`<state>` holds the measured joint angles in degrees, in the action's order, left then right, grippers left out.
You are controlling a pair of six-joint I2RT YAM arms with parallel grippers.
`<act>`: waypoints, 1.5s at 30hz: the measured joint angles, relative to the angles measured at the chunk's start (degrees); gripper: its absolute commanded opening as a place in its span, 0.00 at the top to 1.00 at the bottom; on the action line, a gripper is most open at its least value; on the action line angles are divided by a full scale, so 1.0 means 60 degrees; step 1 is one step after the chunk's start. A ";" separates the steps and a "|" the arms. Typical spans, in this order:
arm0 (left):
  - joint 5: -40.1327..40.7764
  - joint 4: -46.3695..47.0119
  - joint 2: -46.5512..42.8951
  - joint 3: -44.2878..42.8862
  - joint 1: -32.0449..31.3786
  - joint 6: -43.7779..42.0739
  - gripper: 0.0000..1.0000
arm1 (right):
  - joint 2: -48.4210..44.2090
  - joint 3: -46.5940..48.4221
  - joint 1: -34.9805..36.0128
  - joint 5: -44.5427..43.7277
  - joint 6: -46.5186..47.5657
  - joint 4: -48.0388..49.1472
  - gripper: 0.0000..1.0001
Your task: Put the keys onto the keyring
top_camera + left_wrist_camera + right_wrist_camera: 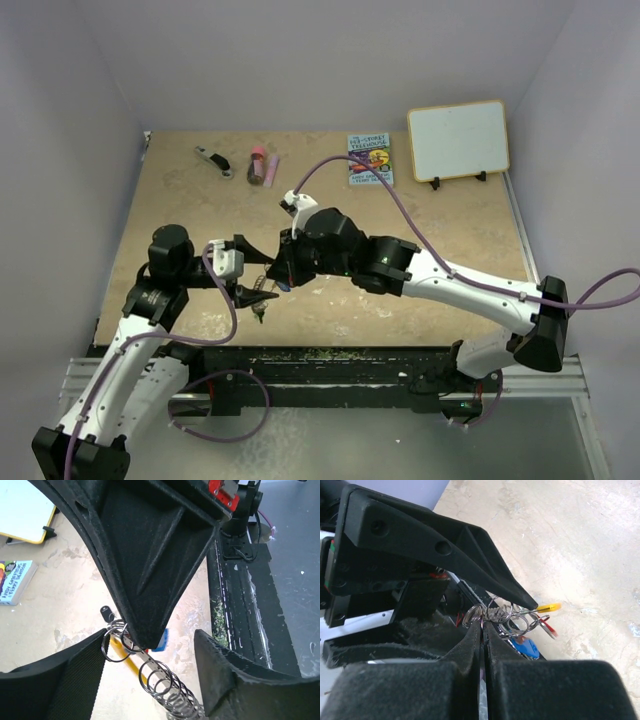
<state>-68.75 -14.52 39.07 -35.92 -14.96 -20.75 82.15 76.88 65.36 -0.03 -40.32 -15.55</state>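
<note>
The keyring (pixel 167 690) is in the air between both grippers, seen edge-on: a yellow stretch (pixel 120 652) and a silvery strip wrapped in wire coils. It also shows in the right wrist view (pixel 547 607). My left gripper (pixel 252 290) spans it, its pads (pixel 60 680) on either side of the ring. My right gripper (pixel 283 272) is shut, its tips (pixel 482 625) pinching a small split ring (pixel 474 614) at the keyring. A blue key head (pixel 525 647), a red one (pixel 549 629) and a black one (pixel 106 613) hang by the ring. Keys dangle below the grippers (pixel 260 311).
A small whiteboard (pixel 458 140) stands at the back right with a book (pixel 370 160) beside it. A black-and-silver tool (pixel 213 160) and a pink-and-dark object (pixel 262 165) lie at the back. A black rail (pixel 330 365) runs along the near edge.
</note>
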 measured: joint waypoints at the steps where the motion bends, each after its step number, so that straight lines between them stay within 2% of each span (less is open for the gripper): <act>1: -0.0040 -0.0025 0.0022 -0.0033 -0.0015 -0.0106 0.33 | -0.0058 -0.0018 0.0015 0.0036 0.0069 -0.0004 1.00; 6: -0.0222 -0.0175 0.0120 -0.0186 -0.0026 -0.0466 0.40 | -0.0259 -0.0076 0.0047 0.0182 0.0386 -0.0004 1.00; 18: -0.1115 -0.0710 0.0328 -0.0914 -0.0033 -0.0543 0.44 | -0.0907 -0.0718 0.0095 0.0204 0.1169 -0.0102 1.00; 20: -0.1300 -0.0954 0.0397 -0.1002 -0.0036 -0.0641 0.38 | -0.1009 -0.0827 0.0095 0.0204 0.1264 -0.0102 1.00; 22: -0.1410 -0.1228 0.0481 -0.1100 -0.0040 -0.0743 0.16 | -0.1086 -0.0896 0.0098 0.0204 0.1337 -0.0131 1.00; 23: -0.1428 -0.1322 0.0517 -0.1166 -0.0047 -0.0827 0.10 | -0.1118 -0.0907 0.0098 0.0204 0.1370 -0.0135 1.00; 26: -0.1271 -0.1588 0.0652 -0.1424 -0.0076 -0.0984 0.08 | -0.1169 -0.0907 0.0109 0.0182 0.1446 -0.0138 1.00; 30: -0.1158 -0.1749 0.0667 -0.1770 -0.0084 -0.1180 0.12 | -0.1217 -0.0907 0.0153 0.0171 0.1497 -0.0146 1.00; 33: -0.1231 -0.1774 0.0656 -0.1818 -0.0084 -0.1228 0.29 | -0.1220 -0.0907 0.0219 0.0138 0.1504 -0.0149 1.00; 36: -0.1362 -0.1821 0.0670 -0.1818 -0.0113 -0.1166 0.37 | -0.1220 -0.0907 0.0288 0.0076 0.1504 -0.0149 1.00; 41: -0.1599 -0.2171 0.0754 -0.1818 -0.0353 -0.1188 0.41 | -0.1213 -0.0860 0.0433 -0.0168 0.1512 -0.0244 1.00; 45: -0.1661 -0.2608 0.0907 -0.1840 -0.0474 -0.1348 0.41 | -0.1180 -0.0659 0.0561 -0.0361 0.1555 -0.0379 1.00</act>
<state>-78.72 -30.17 44.51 -46.96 -17.80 -28.84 75.07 72.93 68.73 -2.20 -30.98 -17.82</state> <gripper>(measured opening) 0.590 0.005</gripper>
